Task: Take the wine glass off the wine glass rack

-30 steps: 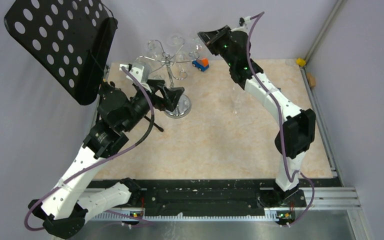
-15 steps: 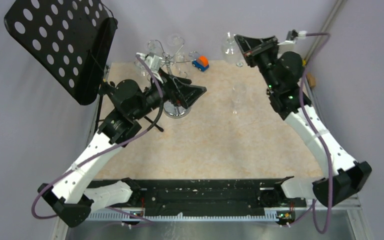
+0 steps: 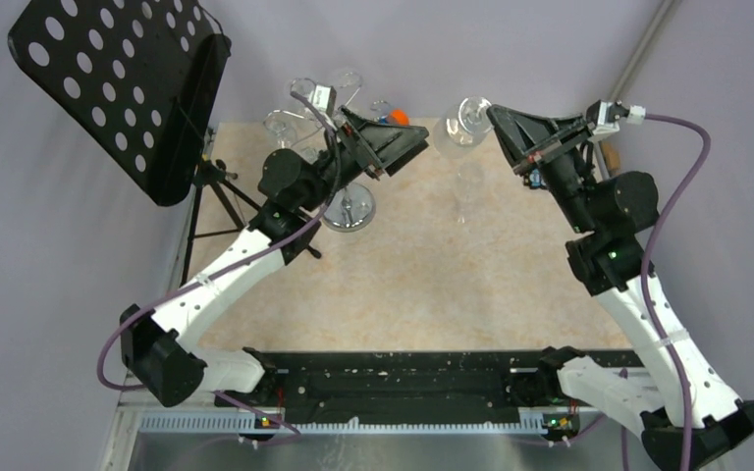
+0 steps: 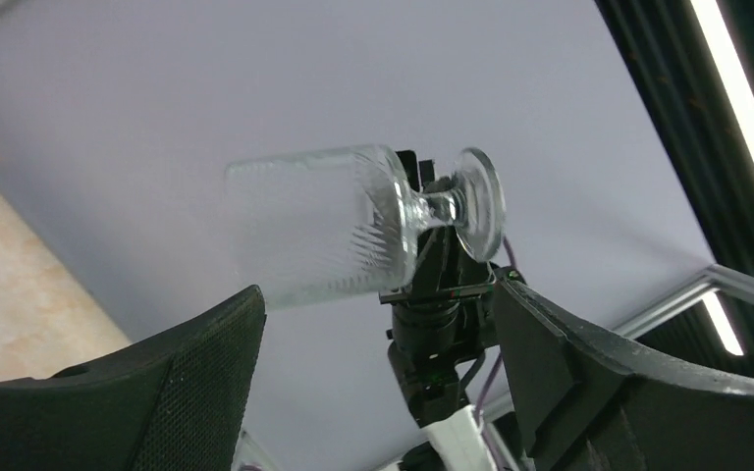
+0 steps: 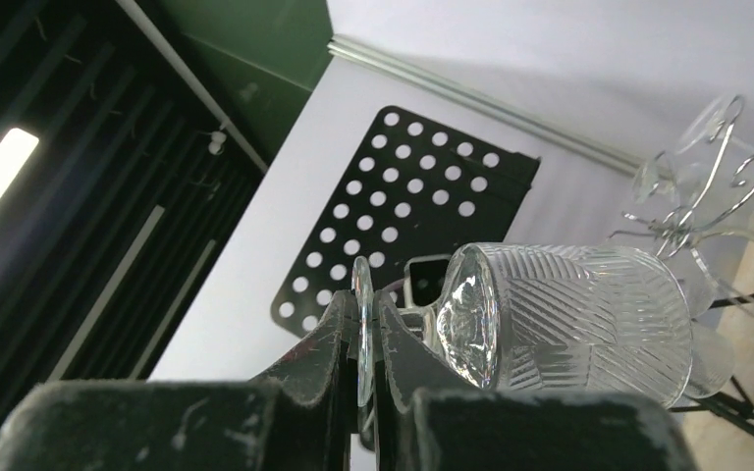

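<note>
Your right jaws are pinched on the round foot of the clear, cut-pattern wine glass point(image 5: 579, 319). In the right wrist view the thin disc sits edge-on between the two black fingers point(image 5: 326, 351), and the short stem and ribbed bowl lie sideways toward the right of the frame. In the top view the glass point(image 3: 461, 122) hangs in the air at upper centre, just right of the middle, level in the frame with the far edge of the beige marbled table point(image 3: 432, 285). It touches nothing but the jaws.

The glass is off the chrome wire wine glass rack point(image 3: 351, 210), which stands upright on its shiny disc base toward the upper left of the table, well apart from it. More clear glasses point(image 3: 280, 126) hang from the rack's curled arms.

Your left jaws are spread wide and hold nothing. The left wrist view shows the two black fingers point(image 4: 187, 383) at the lower corners of the frame, with open space between them. Beyond them are the held glass and the right arm point(image 4: 432, 334) behind it. In the top view your left arm point(image 3: 221, 275) reaches over the rack's base, its jaws between the rack and the held glass. The black perforated music stand point(image 3: 118, 88) fills the upper left corner, beside the table.
</note>
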